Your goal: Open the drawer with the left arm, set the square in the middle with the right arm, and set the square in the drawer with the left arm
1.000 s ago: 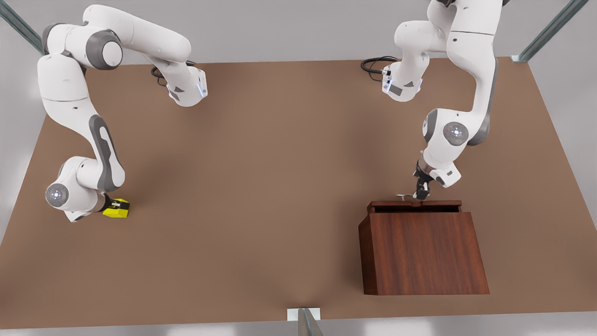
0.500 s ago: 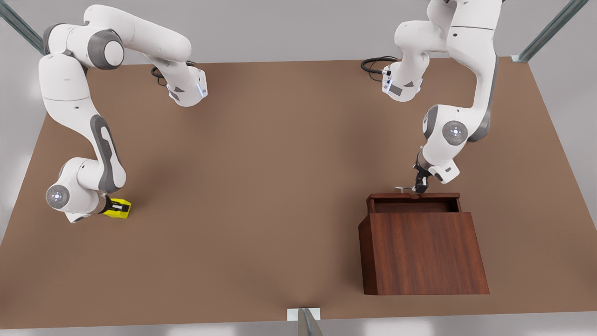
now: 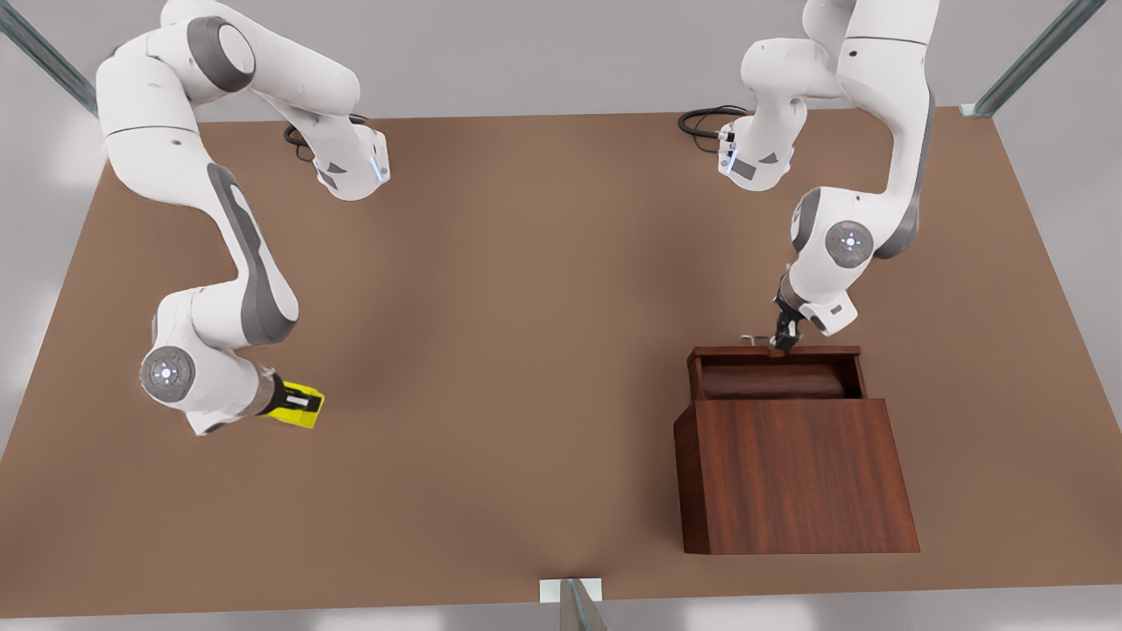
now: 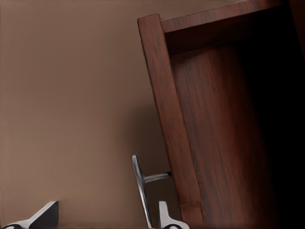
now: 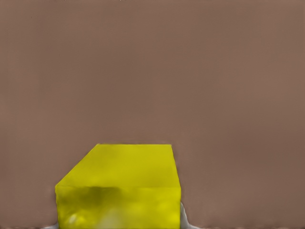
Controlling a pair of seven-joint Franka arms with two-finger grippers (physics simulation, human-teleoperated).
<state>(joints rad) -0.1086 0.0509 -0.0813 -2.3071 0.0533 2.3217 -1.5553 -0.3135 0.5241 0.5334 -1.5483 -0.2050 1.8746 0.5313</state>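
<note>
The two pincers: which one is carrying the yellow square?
The right pincer, at the front view's left, grips the square. The left pincer is instead at the handle of the opened drawer.

Two glossy white arms with rounded links, grey joint bands, round joint caps that glowed pale blue, black cables at the bases, dark end effectors

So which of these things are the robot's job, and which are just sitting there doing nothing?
For the job:
- the drawer, pulled partly open
- its silver handle, with the left gripper at it
- the yellow square, held in the right gripper
- the middle of the table

Just there:
- black cables at the table's far edge
- metal frame bars
</note>
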